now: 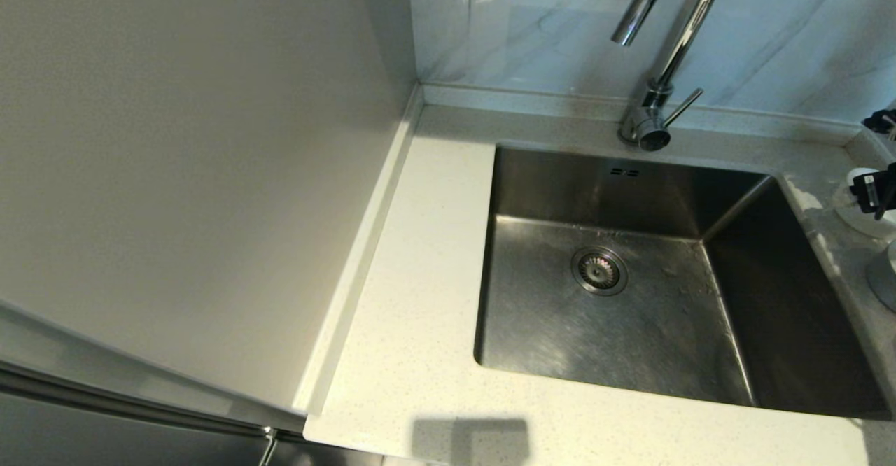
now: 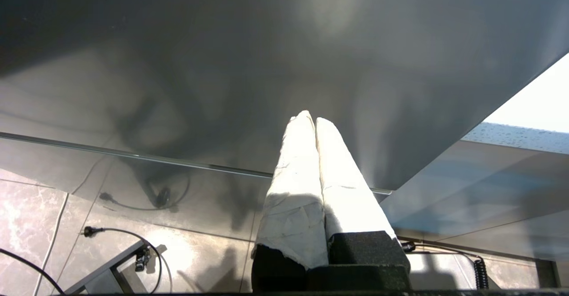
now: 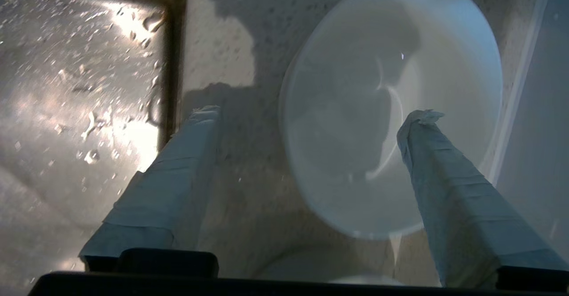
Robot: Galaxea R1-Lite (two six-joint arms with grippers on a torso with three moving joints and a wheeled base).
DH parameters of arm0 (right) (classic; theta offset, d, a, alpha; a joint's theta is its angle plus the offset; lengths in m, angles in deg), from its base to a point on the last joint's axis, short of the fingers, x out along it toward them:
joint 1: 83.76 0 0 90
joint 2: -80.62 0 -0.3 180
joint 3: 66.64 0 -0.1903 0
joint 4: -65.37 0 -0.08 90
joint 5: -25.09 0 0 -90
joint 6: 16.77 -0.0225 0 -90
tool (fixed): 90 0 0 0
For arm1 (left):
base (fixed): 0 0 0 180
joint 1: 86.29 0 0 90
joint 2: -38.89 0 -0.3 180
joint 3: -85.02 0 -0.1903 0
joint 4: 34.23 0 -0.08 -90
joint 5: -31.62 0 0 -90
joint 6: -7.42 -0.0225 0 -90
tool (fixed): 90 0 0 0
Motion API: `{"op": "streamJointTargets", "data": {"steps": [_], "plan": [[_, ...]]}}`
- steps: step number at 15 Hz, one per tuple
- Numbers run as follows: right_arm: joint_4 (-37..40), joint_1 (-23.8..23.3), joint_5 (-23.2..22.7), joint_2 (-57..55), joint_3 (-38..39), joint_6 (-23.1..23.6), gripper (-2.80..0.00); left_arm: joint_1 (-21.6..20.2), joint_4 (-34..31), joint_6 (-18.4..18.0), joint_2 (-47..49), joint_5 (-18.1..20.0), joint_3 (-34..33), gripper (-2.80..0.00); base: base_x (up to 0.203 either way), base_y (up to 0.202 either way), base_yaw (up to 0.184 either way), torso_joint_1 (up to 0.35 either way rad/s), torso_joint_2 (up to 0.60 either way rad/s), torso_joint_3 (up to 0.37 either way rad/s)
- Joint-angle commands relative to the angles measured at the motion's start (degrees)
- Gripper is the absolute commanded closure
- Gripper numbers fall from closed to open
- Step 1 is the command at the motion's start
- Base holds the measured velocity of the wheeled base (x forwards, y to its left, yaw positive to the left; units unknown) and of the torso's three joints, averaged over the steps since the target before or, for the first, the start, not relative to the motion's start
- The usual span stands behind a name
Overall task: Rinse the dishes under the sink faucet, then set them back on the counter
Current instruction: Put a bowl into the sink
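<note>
Right gripper (image 3: 306,114): spread wide above a white bowl (image 3: 391,105) on the desk (image 3: 222,42), beside the sink (image 3: 80,87).
Left gripper (image 2: 310,120): pressed together, empty.

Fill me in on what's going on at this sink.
The right gripper is open over a white bowl that sits on the counter beside the sink; one finger hangs over the bowl's inside, one outside. The sink holds only droplets, and no water is visible at the faucet. The left gripper is shut, down beside the cabinet.
</note>
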Motion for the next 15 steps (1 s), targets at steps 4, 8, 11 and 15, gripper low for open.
{"op": "streamJointTargets", "data": {"steps": [4, 8, 11, 15], "plan": [[-5.20, -0.11, 0.10, -3.16, -0.25, 0.35, 0.00, -0.01, 0.02, 0.07, -0.18, -0.02, 0.00, 0.00, 0.000, 0.000, 0.000, 0.000, 0.00, 0.000], [-5.11, -0.02, -0.25, -2.72, -0.16, 1.67, 0.00, -0.01, 0.02, 0.07, -0.18, -0.02, 0.00, 0.00, 0.000, 0.000, 0.000, 0.000, 0.00, 0.000], [-5.11, 0.59, -0.48, -1.65, -0.09, 1.67, 0.00, -0.01, 0.02, 0.07, -0.18, -0.02, 0.00, 0.00, 0.000, 0.000, 0.000, 0.000, 0.00, 0.000], [-5.03, 5.14, -0.76, 3.46, 1.06, 0.85, 0.00, -0.01, 0.02, 0.07, -0.18, -0.02, 0.00, 0.00, 0.000, 0.000, 0.000, 0.000, 0.00, 0.000]]}}
